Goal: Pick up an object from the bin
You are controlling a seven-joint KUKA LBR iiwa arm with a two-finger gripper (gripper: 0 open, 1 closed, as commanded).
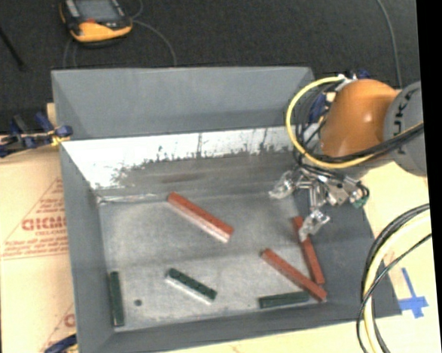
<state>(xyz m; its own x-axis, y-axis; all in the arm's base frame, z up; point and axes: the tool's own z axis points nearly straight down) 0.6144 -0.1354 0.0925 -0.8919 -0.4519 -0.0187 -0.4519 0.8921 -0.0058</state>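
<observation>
Now the gripper, spread or pinched I can't tell, sits over a seemingly stiff, light red stick by the right wall of the bin, best gripped mid-length.

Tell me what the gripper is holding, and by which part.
Cannot be told. The gripper sits at the upper end of the red stick by the right wall; no hold shows.

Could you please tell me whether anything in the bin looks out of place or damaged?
Nothing looks broken or spilled in the bin. One small oddity: at the right, the red stick by the wall and the slanted red stick meet in a V near the corner, close to the gripper.
</observation>
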